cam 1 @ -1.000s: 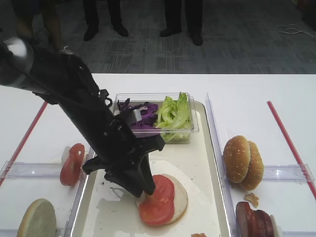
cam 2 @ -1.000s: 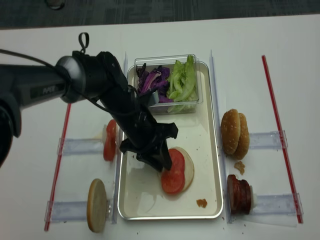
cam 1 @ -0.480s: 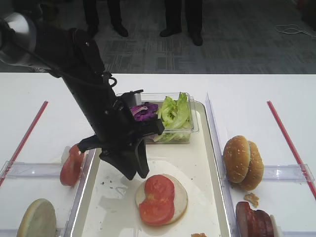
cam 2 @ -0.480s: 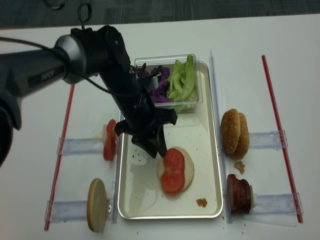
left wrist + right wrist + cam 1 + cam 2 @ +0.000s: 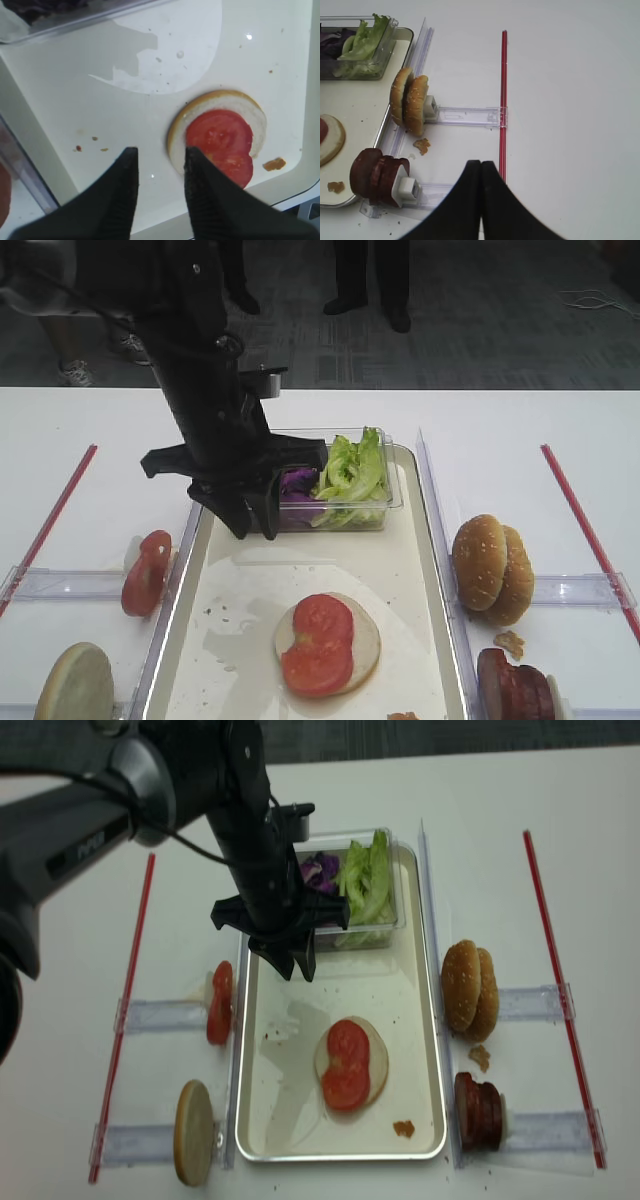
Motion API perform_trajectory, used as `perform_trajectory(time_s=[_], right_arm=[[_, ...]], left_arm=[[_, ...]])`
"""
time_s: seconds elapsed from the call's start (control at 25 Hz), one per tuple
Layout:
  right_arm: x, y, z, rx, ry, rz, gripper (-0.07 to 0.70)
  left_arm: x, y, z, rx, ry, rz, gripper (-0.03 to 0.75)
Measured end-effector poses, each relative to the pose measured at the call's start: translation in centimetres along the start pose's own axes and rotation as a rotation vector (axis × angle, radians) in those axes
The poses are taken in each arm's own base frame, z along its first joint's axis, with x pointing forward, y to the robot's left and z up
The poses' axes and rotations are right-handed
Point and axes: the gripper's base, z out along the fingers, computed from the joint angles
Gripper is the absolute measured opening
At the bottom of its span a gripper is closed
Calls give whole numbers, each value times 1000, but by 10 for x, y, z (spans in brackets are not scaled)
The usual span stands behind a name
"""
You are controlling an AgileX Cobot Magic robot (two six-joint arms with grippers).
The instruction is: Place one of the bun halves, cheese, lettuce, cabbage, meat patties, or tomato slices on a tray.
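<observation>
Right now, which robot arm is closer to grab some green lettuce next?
The left. Its gripper hangs with jaws open and empty beside the tub holding the lettuce. The right gripper sits shut, off past the sesame buns, outside the tray.

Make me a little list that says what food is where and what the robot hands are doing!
tray: long, cream-white, crumbs on it
bun half: flat on the tray, cut face up
tomato slices: two, overlapping on that bun half
clear tub: at the tray's far end, holds lettuce and purple cabbage
sesame buns: on edge in the right rack
meat patties: on edge in the right rack, nearer
left gripper: open, empty, above the tray
right gripper: shut, over bare table
</observation>
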Motion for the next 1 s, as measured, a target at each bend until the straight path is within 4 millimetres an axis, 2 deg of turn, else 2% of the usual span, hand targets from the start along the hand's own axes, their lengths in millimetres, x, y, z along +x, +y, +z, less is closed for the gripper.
perform_trajectory(time_s=[0.16, 0.64, 0.72, 1.0], right_arm=[[0, 0, 0, 0, 0, 0, 133], [0, 0, 0, 0, 0, 0, 133], [0, 0, 0, 0, 0, 0, 133], [0, 0, 0, 0, 0, 0, 133]], left_arm=[[3, 2, -18, -53, -56, -10, 216], [11, 13, -48, -183, -154, 2, 217], [13, 21, -52, -187, -159, -17, 217], [26, 67, -66, -213, -165, -131, 217]])
